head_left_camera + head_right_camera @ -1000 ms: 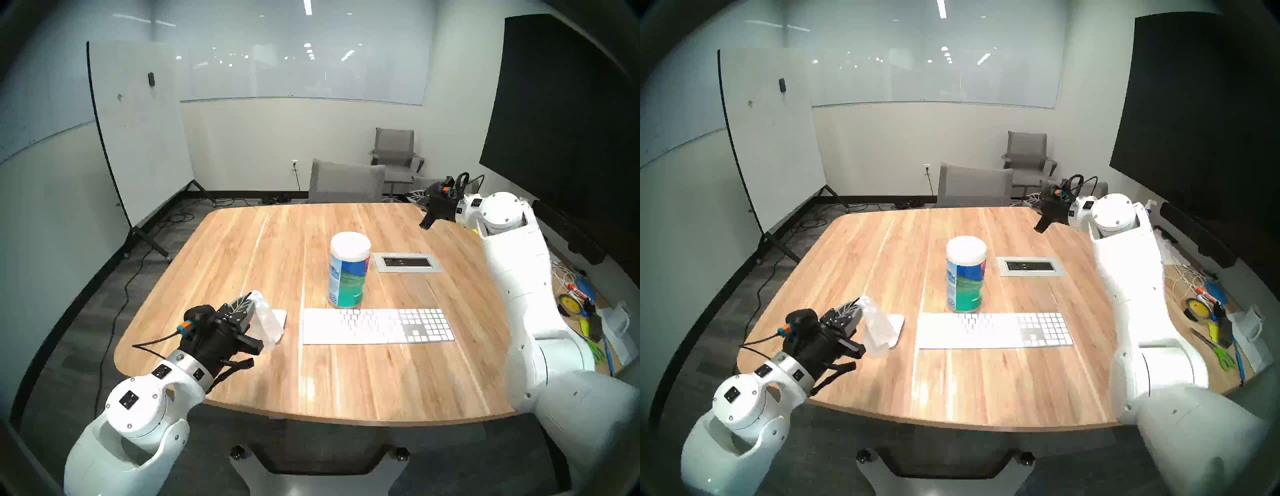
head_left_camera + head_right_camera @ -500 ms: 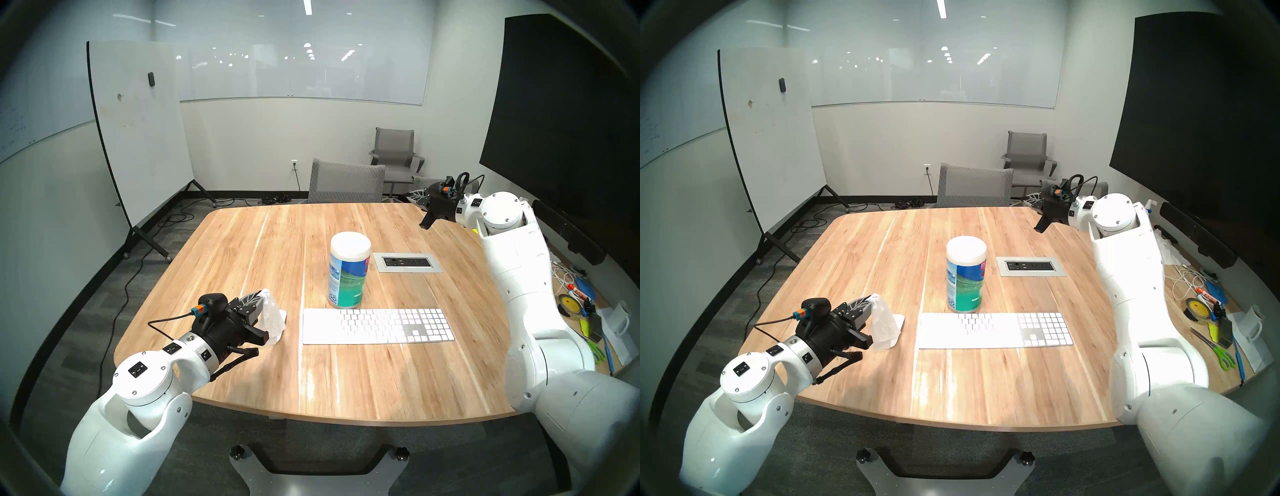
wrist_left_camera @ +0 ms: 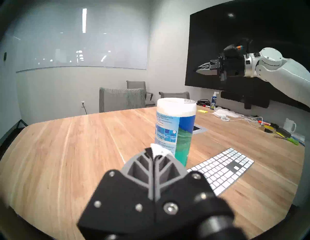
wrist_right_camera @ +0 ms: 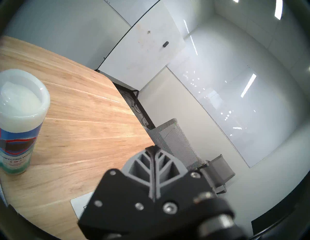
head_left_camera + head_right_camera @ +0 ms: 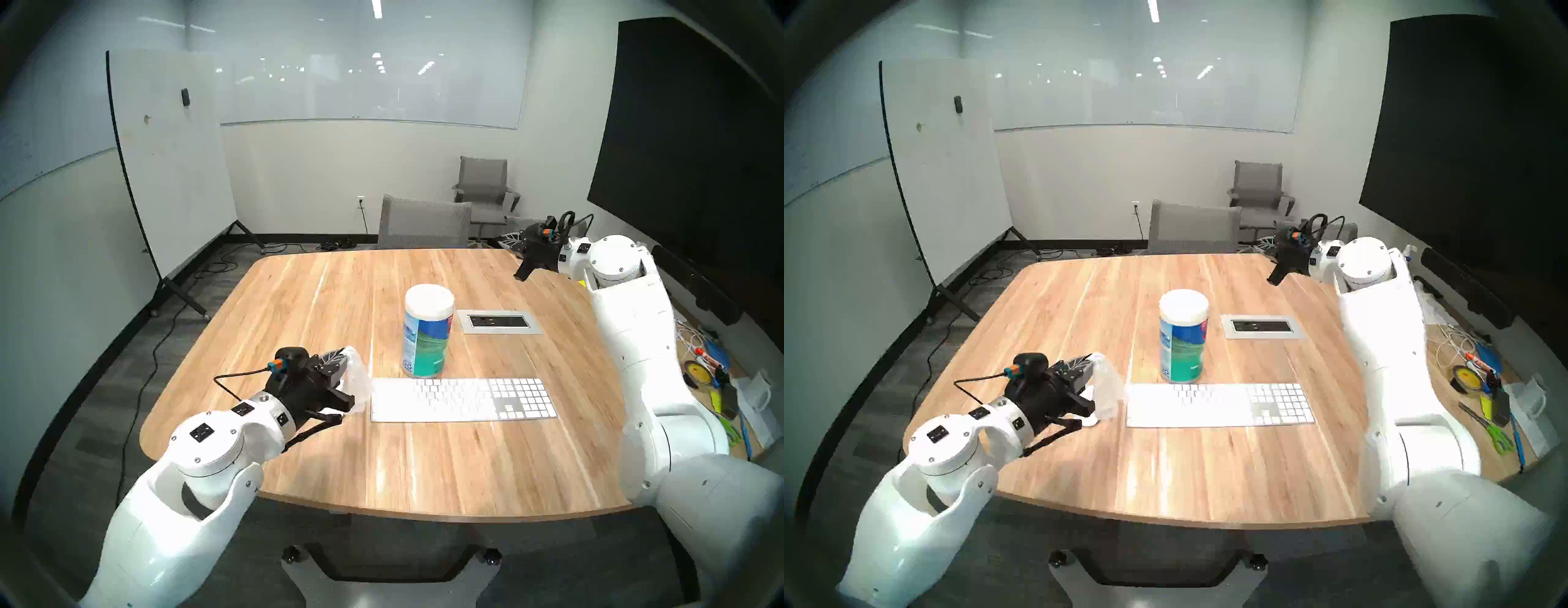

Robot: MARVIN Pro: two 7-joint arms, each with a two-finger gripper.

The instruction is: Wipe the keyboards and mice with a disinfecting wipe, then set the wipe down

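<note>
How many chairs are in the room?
3 visible: one chair pushed up to the table's far edge, one by the back wall, and one partly seen beside them. Others may be hidden.

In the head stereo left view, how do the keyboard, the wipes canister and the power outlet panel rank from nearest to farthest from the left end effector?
Measured from the left end effector, which is shut on the disinfecting wipe:
1. Keyboard: its left end lies just beside the hanging wipe.
2. Wipes canister: upright behind the keyboard, toward the table's middle.
3. Power outlet panel: set in the table, beyond the canister to the right.
</note>
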